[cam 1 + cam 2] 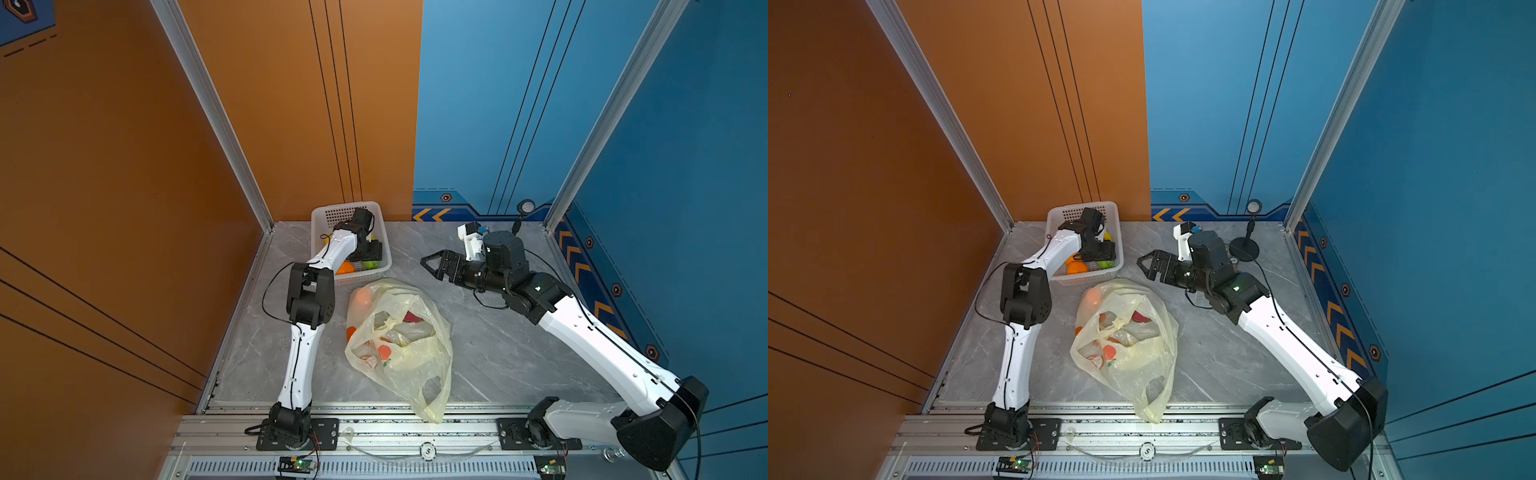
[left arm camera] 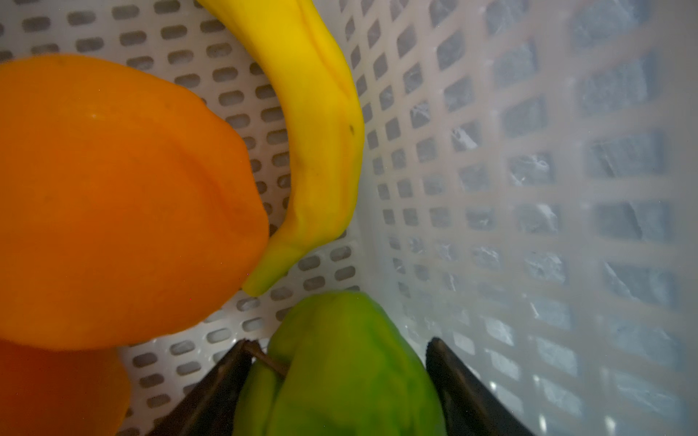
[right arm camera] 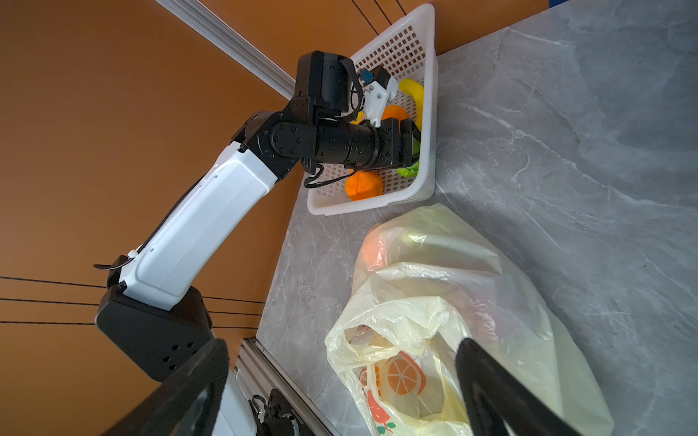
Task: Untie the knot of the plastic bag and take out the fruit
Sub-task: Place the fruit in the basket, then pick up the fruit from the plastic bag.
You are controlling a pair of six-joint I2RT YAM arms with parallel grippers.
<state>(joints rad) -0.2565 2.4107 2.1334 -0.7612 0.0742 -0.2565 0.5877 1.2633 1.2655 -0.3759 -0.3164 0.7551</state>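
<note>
left claw (image 2: 338, 342) is down in the basket (image 1: 341, 206) with a green fruit (image 2: 340, 381) sitting between its jaws. the jaws are fairly wide, but i can't tell if they're gripping it or not.

right claw (image 1: 429, 266) is spread wide with nothing in it, hovering off the table. the bag (image 1: 415, 361) lies below it and back toward its own base. its long axis runs from just beside the basket to the rail (image 1: 374, 409).

no knot that i can spot, the mouth looks open and faces up. an orange (image 1: 362, 297) sits in the end nearest both claws, and a pink fruit (image 1: 412, 318) shows in the mouth.

i'd say the right one is the freer pick. it'd need to tip down and pull back a bit.
</note>
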